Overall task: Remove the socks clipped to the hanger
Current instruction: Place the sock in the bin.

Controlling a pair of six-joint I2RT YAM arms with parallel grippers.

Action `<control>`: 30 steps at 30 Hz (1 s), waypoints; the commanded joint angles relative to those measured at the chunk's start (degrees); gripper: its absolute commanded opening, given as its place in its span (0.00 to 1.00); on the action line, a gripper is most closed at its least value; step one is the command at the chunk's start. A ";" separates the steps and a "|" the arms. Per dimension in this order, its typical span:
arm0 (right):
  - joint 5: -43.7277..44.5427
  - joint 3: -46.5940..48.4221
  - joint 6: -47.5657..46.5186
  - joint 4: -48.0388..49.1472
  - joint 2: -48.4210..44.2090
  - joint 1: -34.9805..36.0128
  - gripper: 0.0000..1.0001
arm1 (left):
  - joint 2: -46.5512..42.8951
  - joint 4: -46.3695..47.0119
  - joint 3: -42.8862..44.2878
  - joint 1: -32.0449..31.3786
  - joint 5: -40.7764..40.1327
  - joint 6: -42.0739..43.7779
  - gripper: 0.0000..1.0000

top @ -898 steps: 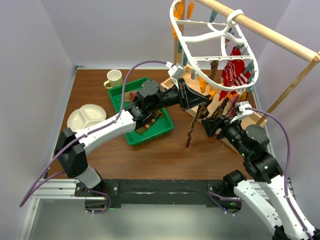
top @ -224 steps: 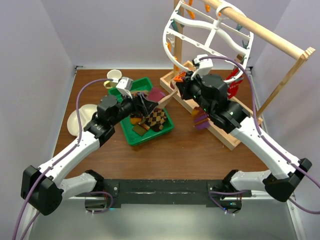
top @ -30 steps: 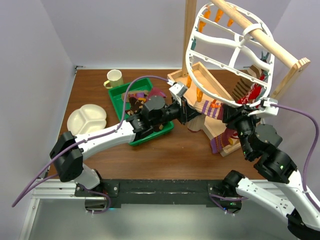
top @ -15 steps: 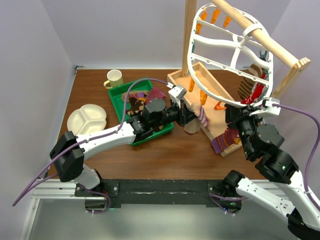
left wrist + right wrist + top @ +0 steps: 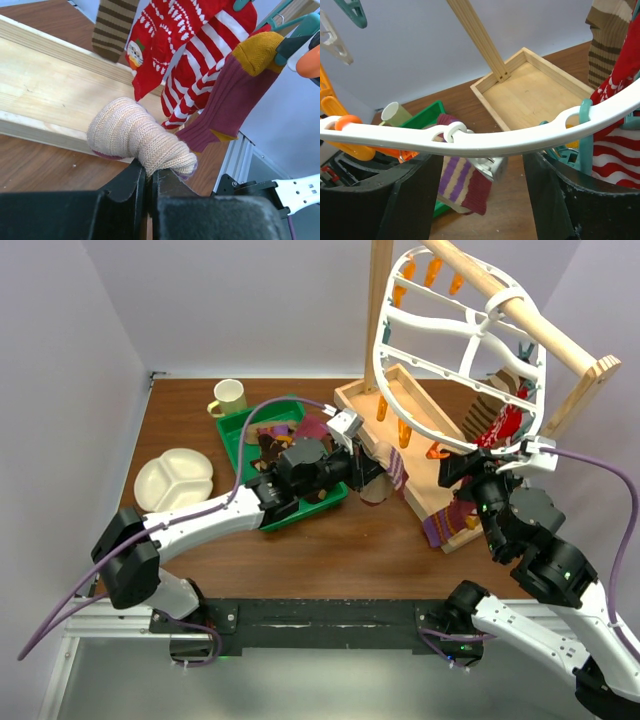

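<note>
My left gripper (image 5: 149, 176) is clenched on a tan ribbed knit sock (image 5: 135, 135), which is bunched in front of the pale wooden tray base (image 5: 45, 90) of the stand. My right gripper (image 5: 480, 160) stands spread wide, and the rim of the large white plastic oval hanger (image 5: 530, 140) crosses between its fingers. Red-and-white patterned socks (image 5: 200, 55) and a maroon sock with a mustard toe (image 5: 235, 95) hang clipped to the hanger. To the left, a green plastic tray (image 5: 230, 422) holds more socks.

A lab test cell: bare walls (image 5: 70, 350) box in the table (image 5: 330, 545).
</note>
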 commanded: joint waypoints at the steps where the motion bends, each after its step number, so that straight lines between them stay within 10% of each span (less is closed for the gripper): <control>1: -1.43 1.75 1.43 -2.97 -0.41 0.25 0.71 | -3.67 1.63 -1.09 1.50 -2.58 -0.63 0.00; 30: -7.32 3.16 2.22 -14.40 -10.34 0.16 0.82 | 0.35 -0.40 -4.51 26.46 -10.50 -3.26 0.00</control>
